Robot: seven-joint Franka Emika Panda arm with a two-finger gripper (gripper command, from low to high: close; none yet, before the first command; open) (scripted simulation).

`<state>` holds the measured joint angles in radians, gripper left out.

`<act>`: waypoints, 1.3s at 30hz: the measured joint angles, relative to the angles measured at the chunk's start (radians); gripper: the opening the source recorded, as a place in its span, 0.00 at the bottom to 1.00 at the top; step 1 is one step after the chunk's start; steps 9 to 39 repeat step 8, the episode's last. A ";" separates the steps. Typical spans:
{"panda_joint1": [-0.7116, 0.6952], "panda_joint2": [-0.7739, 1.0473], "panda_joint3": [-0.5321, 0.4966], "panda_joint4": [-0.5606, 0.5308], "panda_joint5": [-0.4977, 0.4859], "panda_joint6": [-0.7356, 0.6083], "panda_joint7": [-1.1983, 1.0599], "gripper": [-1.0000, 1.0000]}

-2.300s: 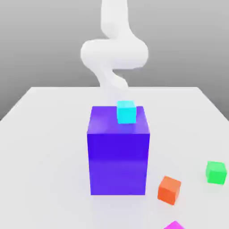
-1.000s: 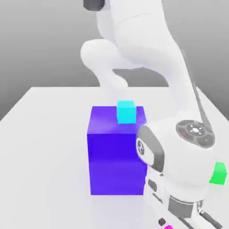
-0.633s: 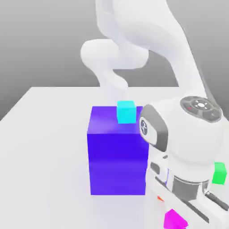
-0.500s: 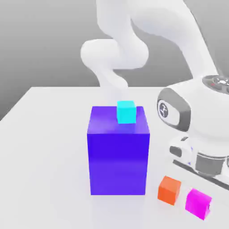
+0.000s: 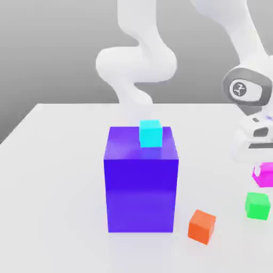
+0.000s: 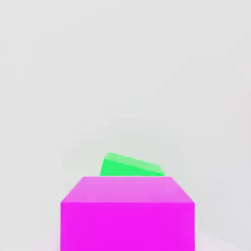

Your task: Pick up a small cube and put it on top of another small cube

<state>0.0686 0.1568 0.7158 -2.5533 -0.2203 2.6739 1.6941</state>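
Gripper (image 5: 265, 169) at exterior view's right edge, apparently clamped on small cube (image 5: 263, 175), lifted above green cube (image 5: 257, 205); fingers largely cropped.

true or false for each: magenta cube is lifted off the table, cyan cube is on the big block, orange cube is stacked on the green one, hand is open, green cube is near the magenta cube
1. The magenta cube is up off the table. True: it hangs under the hand, above the green cube.
2. The cyan cube sits on top of the big blue-violet block. True.
3. The orange cube is stacked on the green cube. False: both lie on the table, apart.
4. The hand is open. False: it is shut on the magenta cube.
5. The green cube is close below the magenta cube. True: the hand view shows it just behind the magenta cube.
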 joint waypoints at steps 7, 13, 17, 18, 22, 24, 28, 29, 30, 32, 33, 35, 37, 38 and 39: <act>0.103 0.136 -0.139 0.015 -0.207 0.084 0.149 1.00; 0.103 0.136 -0.139 0.015 -0.207 0.084 0.149 1.00; 0.103 0.136 -0.139 0.015 -0.207 0.084 0.149 1.00; 0.103 0.136 -0.139 0.015 -0.207 0.084 0.149 1.00; 0.103 0.136 -0.139 0.015 -0.207 0.084 0.149 1.00; 0.103 0.136 -0.139 0.015 -0.207 0.084 0.149 1.00; 0.103 0.136 -0.139 0.015 -0.207 0.084 0.149 1.00; 0.103 0.136 -0.139 0.015 -0.207 0.084 0.149 1.00; 0.103 0.136 -0.139 0.015 -0.207 0.084 0.149 1.00; 0.103 0.136 -0.139 0.015 -0.207 0.084 0.149 1.00; 0.103 0.136 -0.139 0.015 -0.207 0.084 0.149 1.00; 0.103 0.136 -0.139 0.015 -0.207 0.084 0.149 1.00; 0.103 0.136 -0.139 0.015 -0.207 0.084 0.149 1.00; 0.103 0.136 -0.139 0.015 -0.207 0.084 0.149 1.00; 0.103 0.136 -0.139 0.015 -0.207 0.084 0.149 1.00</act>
